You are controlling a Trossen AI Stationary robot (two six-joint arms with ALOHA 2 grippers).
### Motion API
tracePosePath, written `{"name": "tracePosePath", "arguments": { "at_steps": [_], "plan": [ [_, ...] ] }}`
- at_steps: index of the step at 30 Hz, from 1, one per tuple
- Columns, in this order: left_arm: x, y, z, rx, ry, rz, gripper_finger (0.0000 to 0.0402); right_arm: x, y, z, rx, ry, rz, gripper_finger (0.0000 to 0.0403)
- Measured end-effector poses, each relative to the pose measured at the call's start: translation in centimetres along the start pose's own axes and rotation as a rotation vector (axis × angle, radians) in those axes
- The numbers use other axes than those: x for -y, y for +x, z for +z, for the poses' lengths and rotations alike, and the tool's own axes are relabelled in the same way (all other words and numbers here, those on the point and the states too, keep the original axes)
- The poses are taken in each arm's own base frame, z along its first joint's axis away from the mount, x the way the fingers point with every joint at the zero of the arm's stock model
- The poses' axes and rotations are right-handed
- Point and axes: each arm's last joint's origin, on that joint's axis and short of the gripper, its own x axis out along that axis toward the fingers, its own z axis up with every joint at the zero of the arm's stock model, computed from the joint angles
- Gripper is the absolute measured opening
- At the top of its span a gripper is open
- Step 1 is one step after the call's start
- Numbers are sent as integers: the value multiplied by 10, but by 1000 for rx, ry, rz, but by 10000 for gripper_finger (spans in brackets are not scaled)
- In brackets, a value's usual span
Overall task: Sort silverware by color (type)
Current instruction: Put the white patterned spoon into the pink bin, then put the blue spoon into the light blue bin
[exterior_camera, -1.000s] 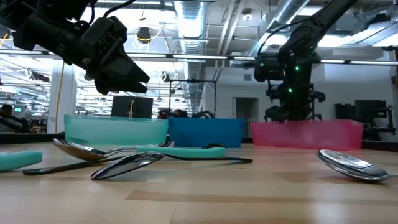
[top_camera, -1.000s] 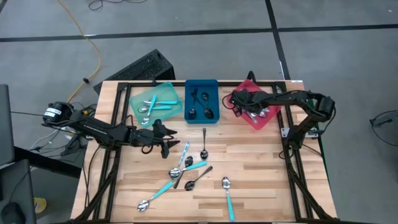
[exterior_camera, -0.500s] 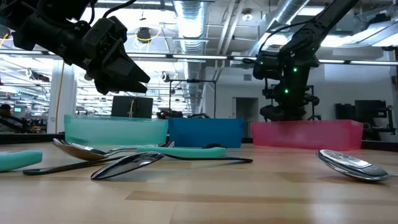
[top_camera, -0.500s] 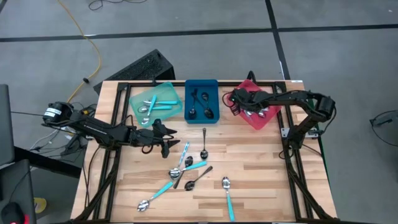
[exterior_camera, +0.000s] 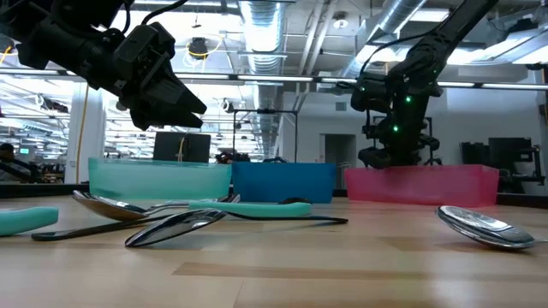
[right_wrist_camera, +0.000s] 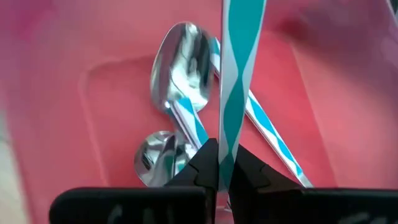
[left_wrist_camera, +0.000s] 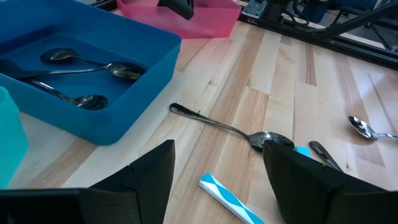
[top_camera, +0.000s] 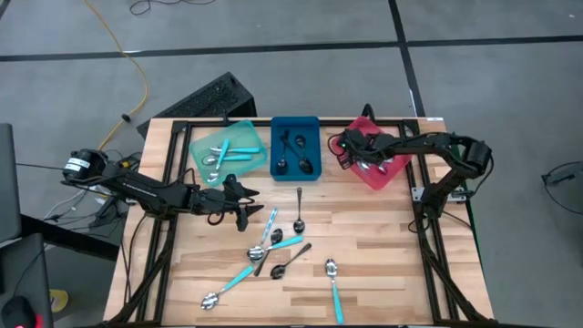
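Right wrist view told me the step: my right claw [right_wrist_camera: 225, 163] was clamped on a striped teal-and-white spoon handle [right_wrist_camera: 238, 68], held over the red tray [top_camera: 390, 175] where two like spoons [right_wrist_camera: 180, 93] already lay. I judged this a drop-off; next I needed to part the fingers and let it fall inside the walls. My left claw [top_camera: 248, 214] hung spread wide, empty, above the tabletop [top_camera: 392, 246] just short of the loose spoons [top_camera: 273, 248], teal-handled, black and plain silver mixed. Dark spoons sat in the blue tray [top_camera: 295, 148], teal-handled ones in the teal tray [top_camera: 226, 151].
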Motion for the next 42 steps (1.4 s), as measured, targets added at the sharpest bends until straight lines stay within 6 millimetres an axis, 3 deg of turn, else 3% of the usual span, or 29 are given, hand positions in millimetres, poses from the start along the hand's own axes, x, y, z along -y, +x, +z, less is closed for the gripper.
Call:
{"name": "tracePosePath", "arguments": {
  "at_steps": [16,30,35,42],
  "plan": [
    [0,0,1,7,8,-3,228,-2,6,-5,35,12,56,62],
    [0,0,1,5,13,-9,228,-3,6,-5,10,6,114,200],
    [1,0,1,6,13,-10,228,2,-5,0,54,22,134,210],
    [1,0,2,15,8,-15,228,16,-40,11,184,65,190,206]
  ]
}}
